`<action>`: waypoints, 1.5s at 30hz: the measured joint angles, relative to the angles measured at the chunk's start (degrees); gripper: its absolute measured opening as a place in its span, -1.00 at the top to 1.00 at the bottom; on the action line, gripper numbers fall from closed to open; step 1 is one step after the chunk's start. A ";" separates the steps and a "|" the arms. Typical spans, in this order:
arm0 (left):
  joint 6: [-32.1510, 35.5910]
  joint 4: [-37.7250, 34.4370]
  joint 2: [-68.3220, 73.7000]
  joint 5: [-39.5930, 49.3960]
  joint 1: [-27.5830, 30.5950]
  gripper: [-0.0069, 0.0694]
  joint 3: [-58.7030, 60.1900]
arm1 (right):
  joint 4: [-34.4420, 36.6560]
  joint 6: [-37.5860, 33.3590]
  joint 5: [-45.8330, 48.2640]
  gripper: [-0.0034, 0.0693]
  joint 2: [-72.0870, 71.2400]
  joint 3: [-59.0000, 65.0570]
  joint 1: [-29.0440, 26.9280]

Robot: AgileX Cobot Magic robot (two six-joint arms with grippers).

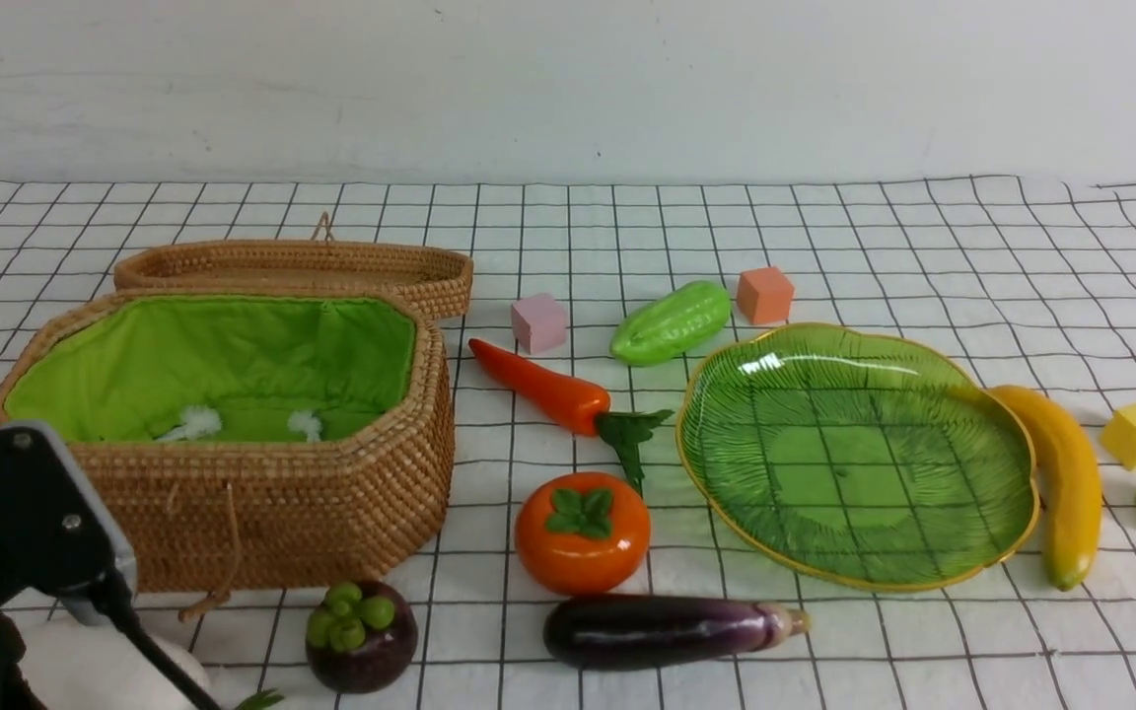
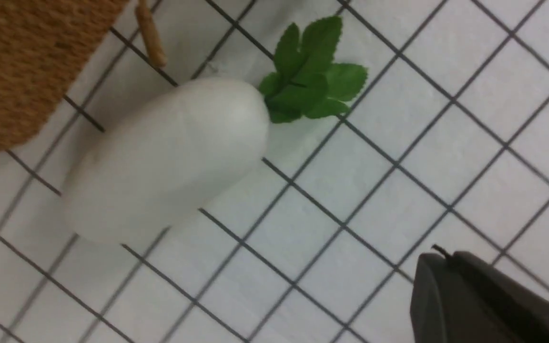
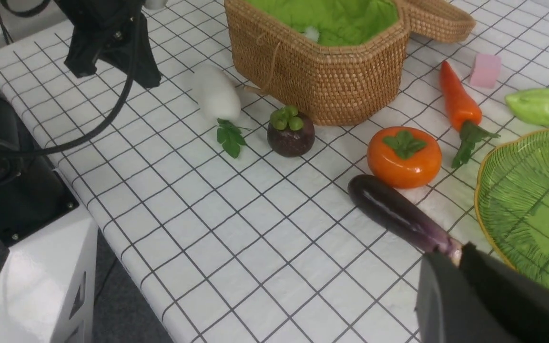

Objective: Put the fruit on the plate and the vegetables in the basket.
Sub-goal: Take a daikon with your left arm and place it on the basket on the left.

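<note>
Radish (image 2: 169, 157): white, lies flat on the tabletop (image 1: 824, 641), just beside the basket (image 1: 331, 493) near wall, not touching it as far as I can tell. Long axis runs approx along that wall, w/ the leaf tuft at the end twd the mangosteen (image 1: 361, 636).

Left fingers (image 2: 474, 295): pressed together, nothing held. They're above the tabletop, and the radish is off to their side twd the basket, not under or btwn them. Bare grid cloth lies btwn them and the radish body. My read: they need to spread, shift over the fat mid-section and close across the short axis, not lengthwise. The smooth, rounded body could prob squirt out of an end grip.

Right fingers (image 3: 484, 295): nearly closed. They're high above the tabletop and well apart from the radish. So the left arm is clearly nearer, and the radish is its pick for the basket.
</note>
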 joint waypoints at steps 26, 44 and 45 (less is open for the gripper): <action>27.04 10.81 27.33 -21.70 1.15 -0.75 0.34 | 0.00 -2.52 0.00 0.64 0.00 0.02 1.68; 20.19 15.11 32.93 -21.25 1.15 -0.49 -0.76 | 0.11 -2.52 -0.10 0.61 0.05 0.02 1.68; 19.23 15.31 32.88 -21.25 1.15 -0.49 -0.76 | 0.23 -2.52 -0.10 0.61 0.05 0.02 1.68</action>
